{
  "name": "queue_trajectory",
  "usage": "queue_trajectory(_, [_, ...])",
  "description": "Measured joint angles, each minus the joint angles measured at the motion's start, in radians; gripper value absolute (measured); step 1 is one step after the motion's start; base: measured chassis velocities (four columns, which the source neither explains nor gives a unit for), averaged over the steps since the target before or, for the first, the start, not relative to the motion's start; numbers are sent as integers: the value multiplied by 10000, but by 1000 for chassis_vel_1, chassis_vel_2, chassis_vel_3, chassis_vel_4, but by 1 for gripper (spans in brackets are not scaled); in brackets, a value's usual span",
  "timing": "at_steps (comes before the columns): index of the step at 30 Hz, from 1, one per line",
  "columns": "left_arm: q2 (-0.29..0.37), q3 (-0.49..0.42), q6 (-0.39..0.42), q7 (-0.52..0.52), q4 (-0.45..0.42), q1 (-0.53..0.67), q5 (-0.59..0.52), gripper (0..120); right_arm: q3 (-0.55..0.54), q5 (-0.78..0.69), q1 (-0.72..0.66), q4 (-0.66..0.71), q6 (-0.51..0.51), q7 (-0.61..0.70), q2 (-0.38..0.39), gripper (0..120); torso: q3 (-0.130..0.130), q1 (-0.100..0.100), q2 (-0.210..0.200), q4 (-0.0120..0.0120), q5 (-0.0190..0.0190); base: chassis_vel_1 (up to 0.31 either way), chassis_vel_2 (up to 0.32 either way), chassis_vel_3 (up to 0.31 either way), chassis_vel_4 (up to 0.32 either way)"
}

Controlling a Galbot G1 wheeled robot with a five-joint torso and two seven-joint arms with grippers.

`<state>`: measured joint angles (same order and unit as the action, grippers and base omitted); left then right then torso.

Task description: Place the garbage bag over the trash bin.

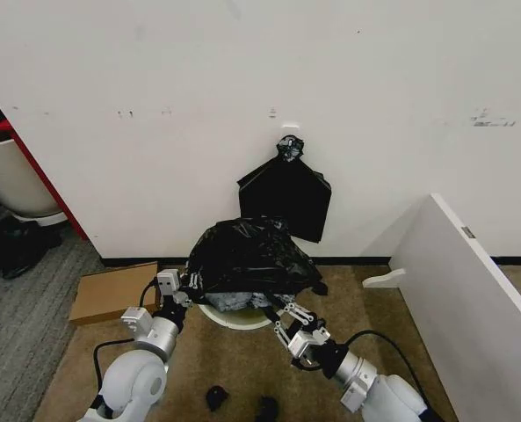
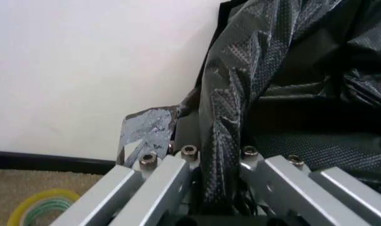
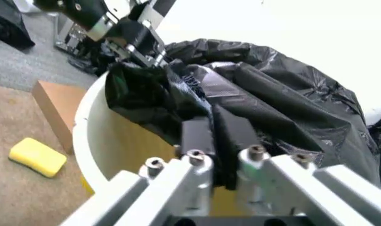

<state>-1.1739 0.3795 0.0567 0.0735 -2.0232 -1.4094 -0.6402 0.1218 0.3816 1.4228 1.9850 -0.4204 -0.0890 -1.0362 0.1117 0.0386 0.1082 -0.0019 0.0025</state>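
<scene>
In the head view you see the bag (image 1: 247,255) heaped over the top of the bin (image 1: 238,315), which stands on the carpet against the white wall (image 1: 155,88); only the near white rim of the bin shows below the black plastic. Your left gripper (image 1: 186,283) meets the bag at its left edge, and your right gripper (image 1: 282,309) reaches in at the near right of the rim. A flat folded black bundle (image 1: 286,195) hangs on the wall just behind. A cardboard piece (image 1: 111,292) lies on the floor to the left, and two small black scraps (image 1: 216,397) lie on the carpet near you.

In the left wrist view the left gripper (image 2: 215,157) is clamped on a fold of the bag (image 2: 291,70), the plastic running down between its fingers (image 2: 171,172). A tape roll (image 2: 43,207) lies on the carpet below.

In the right wrist view the right gripper (image 3: 218,141) is closed on the bag (image 3: 272,94) just at the bin's rim (image 3: 90,122), its black pads (image 3: 197,136) pinching the film. Across the bin the left gripper (image 3: 137,44) holds the far edge. A yellow sponge (image 3: 38,157) lies on the carpet beside the bin.
</scene>
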Motion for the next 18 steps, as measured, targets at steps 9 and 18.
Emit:
queue_trajectory(9, [-148,237,506,553,-346,111,-901,1,46,-1169,-191,-1008,-2403,-1915,-92,0,0,0,0,1,2,0,0,0,0])
queue_trajectory(18, [-267,393,1879,1882,-1290,117,-2829,1,393,-1627,-356,-2073,-3987,-3569,-137,0,0,0,0,-1,2,0,0,0,0])
